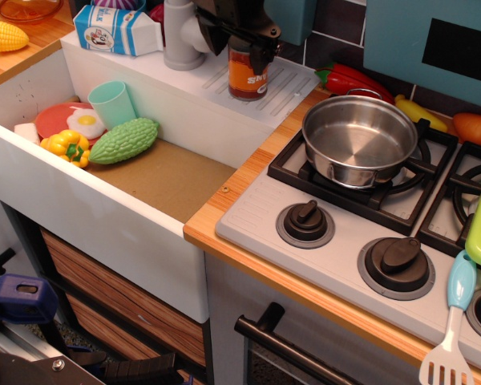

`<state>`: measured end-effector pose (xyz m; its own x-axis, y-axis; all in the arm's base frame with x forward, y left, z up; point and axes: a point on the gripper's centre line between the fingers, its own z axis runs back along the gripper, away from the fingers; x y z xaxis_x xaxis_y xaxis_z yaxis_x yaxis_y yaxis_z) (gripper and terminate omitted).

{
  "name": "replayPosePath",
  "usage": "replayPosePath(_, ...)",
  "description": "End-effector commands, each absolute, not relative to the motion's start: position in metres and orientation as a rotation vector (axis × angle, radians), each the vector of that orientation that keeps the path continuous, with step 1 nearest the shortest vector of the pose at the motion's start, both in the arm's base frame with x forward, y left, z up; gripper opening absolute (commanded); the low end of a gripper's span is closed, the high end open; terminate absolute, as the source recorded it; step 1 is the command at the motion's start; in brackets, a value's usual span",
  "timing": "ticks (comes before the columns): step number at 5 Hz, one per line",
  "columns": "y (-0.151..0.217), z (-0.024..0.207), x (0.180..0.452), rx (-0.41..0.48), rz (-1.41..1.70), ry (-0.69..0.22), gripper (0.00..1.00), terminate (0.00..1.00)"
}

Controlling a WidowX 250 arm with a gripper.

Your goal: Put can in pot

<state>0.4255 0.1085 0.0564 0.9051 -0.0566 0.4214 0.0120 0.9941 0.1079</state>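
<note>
Corn (10, 36) lies at ten o'clock on the wooden counter, and beside it, along the back ledge, lies a milk carton (116, 30) on its side. Below, in the sink (156, 172), sit a mint cup (112, 103), a fried egg (86, 123) on a red plate (54, 119), a yellow pepper (66, 147) and a bumpy green gourd (124, 141). At twelve o'clock my gripper (242, 40) sits down over the can (247, 78), which stands upright on the ridged drainboard (284, 80) just right of the grey tap (179, 36). My dark fingers (264, 54) straddle the can's top, one on each side; whether they press on it or are merely close I cannot tell. At two o'clock from centre the pot (359, 140) rests on the near-left burner of the stove (305, 192), well apart from the can and with nothing inside. Behind it lie a red pepper (351, 79) and a banana (421, 112). At four o'clock a spatula (453, 321) with a blue handle lies over the stove's front edge.
</note>
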Motion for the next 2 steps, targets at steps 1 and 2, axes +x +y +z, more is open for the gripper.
replayPosePath(1, 0.1157, 0.0682, 0.4404, 0.097, -0.045, -0.510, 1.00, 0.00)
replayPosePath(2, 0.1168, 0.0623, 0.4469, 0.077, -0.042, -0.526, 1.00, 0.00)
